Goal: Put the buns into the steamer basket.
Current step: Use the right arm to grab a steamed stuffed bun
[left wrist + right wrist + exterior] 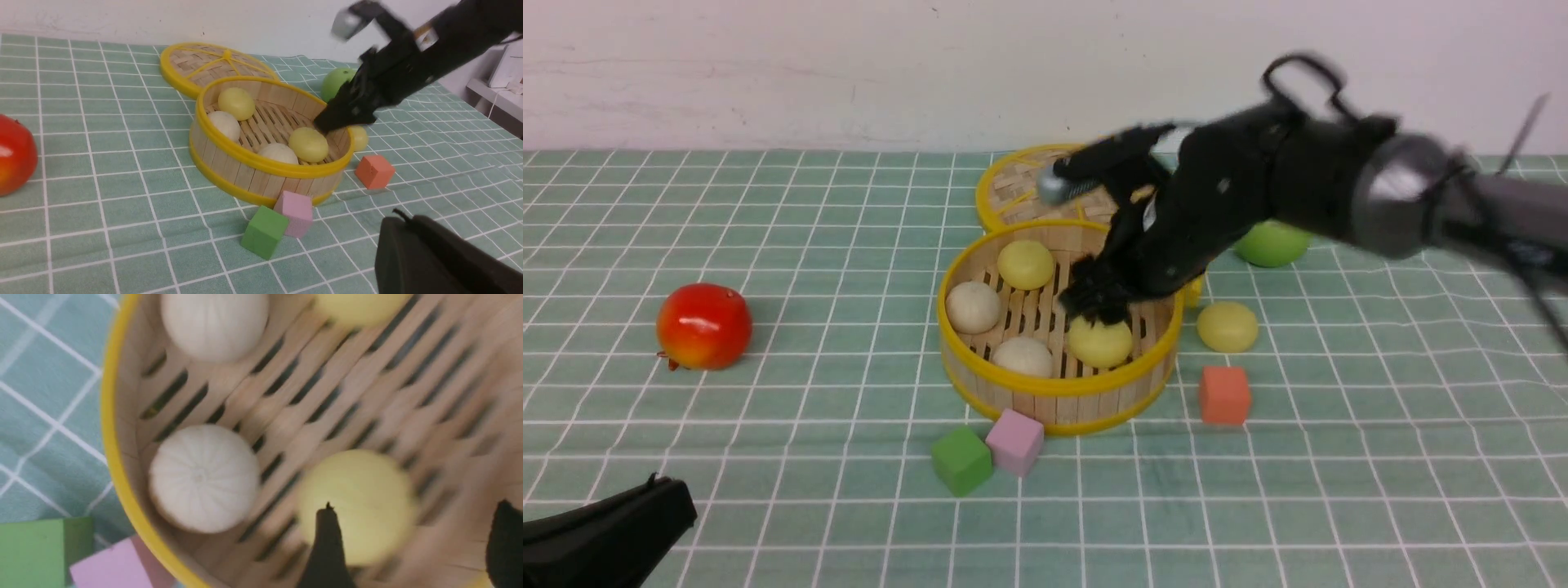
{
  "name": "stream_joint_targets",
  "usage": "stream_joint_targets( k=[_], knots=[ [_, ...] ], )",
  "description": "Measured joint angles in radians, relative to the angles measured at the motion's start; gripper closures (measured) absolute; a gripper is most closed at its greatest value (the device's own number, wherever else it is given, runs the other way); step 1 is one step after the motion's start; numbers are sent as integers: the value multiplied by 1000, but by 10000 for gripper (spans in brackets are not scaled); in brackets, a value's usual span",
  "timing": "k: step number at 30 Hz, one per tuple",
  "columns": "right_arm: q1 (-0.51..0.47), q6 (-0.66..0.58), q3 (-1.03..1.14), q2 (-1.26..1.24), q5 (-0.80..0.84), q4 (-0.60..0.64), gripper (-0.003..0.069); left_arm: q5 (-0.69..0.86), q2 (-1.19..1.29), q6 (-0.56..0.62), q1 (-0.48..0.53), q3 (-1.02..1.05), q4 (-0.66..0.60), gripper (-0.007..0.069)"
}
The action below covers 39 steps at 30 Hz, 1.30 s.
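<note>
The right gripper (416, 504) is over the steamer basket (1058, 404), its two fingers wide apart, and nothing is clamped between them. One finger covers a part of a pale yellow bun (359, 498), which lies on the slatted bottom.

Four buns are inside the basket: this yellow one, a second yellow bun (1026, 265) at about eleven o'clock, an off-white bun (974, 307) at nine to ten o'clock, and another off-white bun (1023, 358) at about seven o'clock.

The last pale yellow bun (1227, 327) is on the table (1339, 490), just outside the basket wall, at three o'clock from the basket. I think the next move turns on this: from the fingers, the bun lies at about three o'clock, a little toward four. The right arm (1290, 163) is clearly the nearer one. The bun is round, so it gives no long axis to follow. An orange block (1225, 395) sits near it at six o'clock, and the green apple (1272, 243) is at about one o'clock. The fingers should probably rise over the rim first, then come down without pushing the block.

The left gripper (408, 220) has its fingers together, well apart from the buns. The task seems almost finished.
</note>
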Motion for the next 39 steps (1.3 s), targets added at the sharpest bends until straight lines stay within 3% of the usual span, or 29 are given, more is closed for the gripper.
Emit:
stream_joint_targets(
  k=[3, 7, 10, 13, 20, 39],
  knots=[
    [-43, 47, -4, -62, 48, -86, 175, 0, 0, 0, 0, 0, 0, 614],
    [-157, 148, -9, -63, 166, -129, 253, 0, 0, 0, 0, 0, 0, 614],
    [-243, 127, -6, 14, 192, -12, 346, 0, 0, 0, 0, 0, 0, 614],
    [-270, 82, -5, 75, 129, 118, 384, 0, 0, 0, 0, 0, 0, 614],
    [-286, 52, -5, 121, 23, 219, 391, 0, 0, 0, 0, 0, 0, 614],
    [-289, 32, -16, 204, -73, 232, 400, 0, 0, 0, 0, 0, 0, 606]
  ],
)
